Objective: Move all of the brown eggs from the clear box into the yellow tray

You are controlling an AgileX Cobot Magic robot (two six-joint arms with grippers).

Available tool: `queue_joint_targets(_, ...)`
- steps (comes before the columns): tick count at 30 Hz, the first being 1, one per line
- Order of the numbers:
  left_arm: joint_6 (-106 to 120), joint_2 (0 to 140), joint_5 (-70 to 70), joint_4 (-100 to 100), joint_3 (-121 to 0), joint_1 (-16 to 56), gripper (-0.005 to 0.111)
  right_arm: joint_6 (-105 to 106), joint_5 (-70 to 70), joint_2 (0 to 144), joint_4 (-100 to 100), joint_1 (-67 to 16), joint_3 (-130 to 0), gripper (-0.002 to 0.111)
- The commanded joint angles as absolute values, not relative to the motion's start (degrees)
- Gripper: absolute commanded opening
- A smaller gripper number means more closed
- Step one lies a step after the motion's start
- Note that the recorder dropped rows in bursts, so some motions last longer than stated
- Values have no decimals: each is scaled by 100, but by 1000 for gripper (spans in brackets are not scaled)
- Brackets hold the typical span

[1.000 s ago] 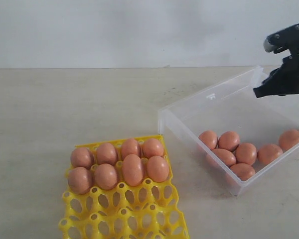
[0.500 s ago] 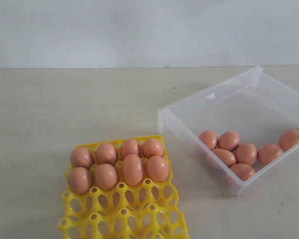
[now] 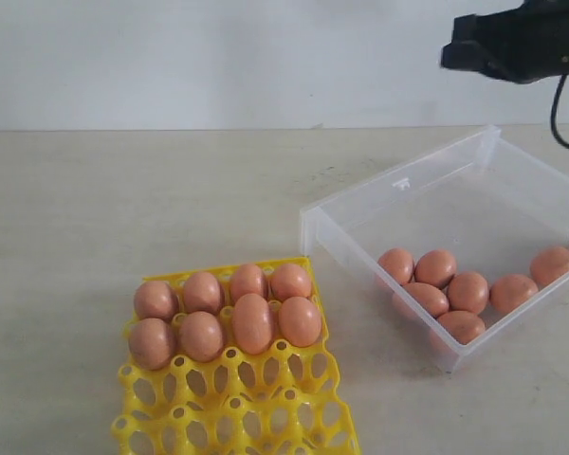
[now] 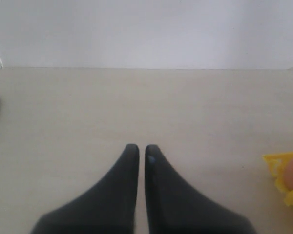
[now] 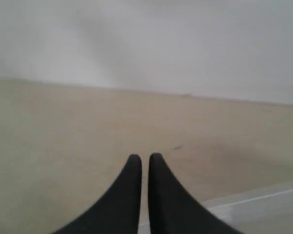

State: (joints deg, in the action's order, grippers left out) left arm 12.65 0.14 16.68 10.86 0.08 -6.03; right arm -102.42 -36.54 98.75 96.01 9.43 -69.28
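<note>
8 reddish-brown oval eggs (image 3: pixel 252 322) in yellow plastic lattice tray (image 3: pixel 237 408); 8 more in clear plastic box (image 3: pixel 455 204). Both arms' jaws clenched, empty.

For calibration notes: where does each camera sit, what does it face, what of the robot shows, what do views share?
Exterior view: off the arms, looking down at yellow tray, clear box, brown eggs; right arm shows above.
Left wrist view: behind shut left gripper, facing table and wall.
Right wrist view: behind shut right gripper, facing table and wall.
Shared: exterior and left wrist both show the yellow tray.
</note>
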Motion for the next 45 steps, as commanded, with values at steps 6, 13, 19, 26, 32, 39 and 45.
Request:
queue_joint_targets(6,1306,0,1627,1114,0,-622,4,-10338,-2595,10063,9995,265,-6171,0)
queue_joint_targets(13,1306,0,1627,1114,0,-622,4,-10278,-2359,10352,9995,80,-5650,0)
queue_joint_targets(19,1306,0,1627,1114,0,-622,4,-10164,-3293,10352,9995,12,-5530,64)
queue_joint_targets(26,1306,0,1627,1114,0,-622,4,-10640,-2798,10352,9995,0,-5264,63)
queue_joint_targets(32,1306,0,1627,1114,0,-622,4,-10447,-602,10082,9995,6,-5275,58)
queue_joint_targets(39,1306,0,1627,1114,0,-622,4,-10362,2799,9936,9995,6,-5275,13)
queue_joint_targets(45,1306,0,1627,1114,0,-622,4,-7171,3997,10056,9995,228,-5275,0)
